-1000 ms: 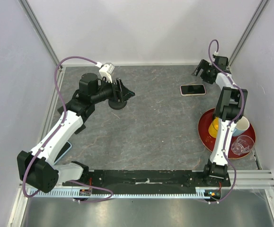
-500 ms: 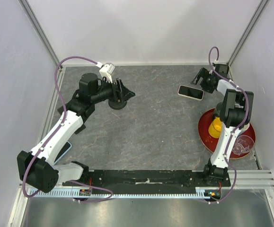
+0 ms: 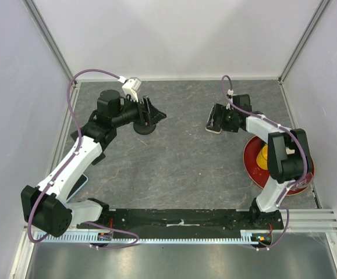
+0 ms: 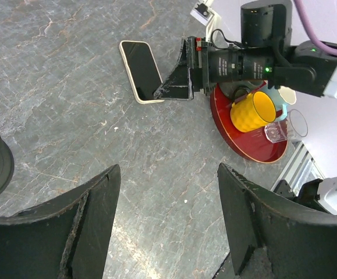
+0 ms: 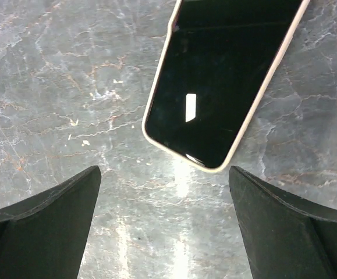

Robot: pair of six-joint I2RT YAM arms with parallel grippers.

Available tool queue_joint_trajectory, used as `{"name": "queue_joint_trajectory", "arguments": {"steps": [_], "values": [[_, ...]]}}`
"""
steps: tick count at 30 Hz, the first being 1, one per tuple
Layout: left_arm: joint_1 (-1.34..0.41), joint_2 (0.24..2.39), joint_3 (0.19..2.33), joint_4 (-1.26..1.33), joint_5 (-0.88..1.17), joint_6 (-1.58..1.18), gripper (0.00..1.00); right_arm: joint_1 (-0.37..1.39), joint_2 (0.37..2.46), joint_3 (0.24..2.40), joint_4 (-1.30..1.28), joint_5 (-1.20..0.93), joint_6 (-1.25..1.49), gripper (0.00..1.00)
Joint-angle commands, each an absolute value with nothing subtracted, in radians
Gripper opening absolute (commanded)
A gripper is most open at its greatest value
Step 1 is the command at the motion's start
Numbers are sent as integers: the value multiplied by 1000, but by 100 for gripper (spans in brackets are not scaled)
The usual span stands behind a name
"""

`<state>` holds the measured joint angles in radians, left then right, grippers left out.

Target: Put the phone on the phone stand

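Top external view shows the phone (image 3: 213, 120) lying flat on the grey marbled table (image 3: 180, 157), right of centre in the upper half of the frame, dark screen up, with a pale case edge. The right gripper (image 3: 219, 119) sits low just beside it, reaching in from the right of the picture. In the right wrist view its two fingers are spread wide at the lower corners of the frame, so the right gripper (image 5: 163, 171) is released and holds nothing; the phone (image 5: 226, 81) lies ahead of the fingertips in the upper middle, angled, its near rounded end short of both fingers. The left wrist view looks across the table at the phone (image 4: 141, 71) in the upper middle, where one finger of the right gripper (image 4: 180, 78) overlaps the phone's end; whether it touches cannot be told. The left gripper (image 4: 168, 170) is also released, its dark fingers well apart at the bottom of that frame. From above, the left gripper (image 3: 155, 110) hovers in the upper left over the black round phone stand (image 3: 144, 129), well apart from the phone. A red plate (image 3: 249, 165) at the right carries a yellow cup (image 4: 251, 111), a pale mug (image 4: 286, 94) and a clear glass (image 4: 287, 125).
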<state>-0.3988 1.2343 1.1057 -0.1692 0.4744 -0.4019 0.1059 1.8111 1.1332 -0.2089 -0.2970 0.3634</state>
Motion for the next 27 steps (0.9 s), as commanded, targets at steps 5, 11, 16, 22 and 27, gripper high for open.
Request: {"name": "queue_joint_trajectory", "arguments": {"steps": [5,11,16,22,27], "values": [[-399,1207,1121,-149,454,-374,74,181,1784,1307,-411,92,466,98],[-382,1189,1124,-175,370,-351,77,236,1910,1480,-515,256,546,98],[-368,1201,1123,-170,391,-360,77,285,2045,1626,-584,354,564,98],[-367,1206,1120,-166,403,-362,77,328,2121,1706,-620,485,577,99],[-365,1207,1121,-163,417,-370,77,334,2177,1730,-641,502,571,98]]}}
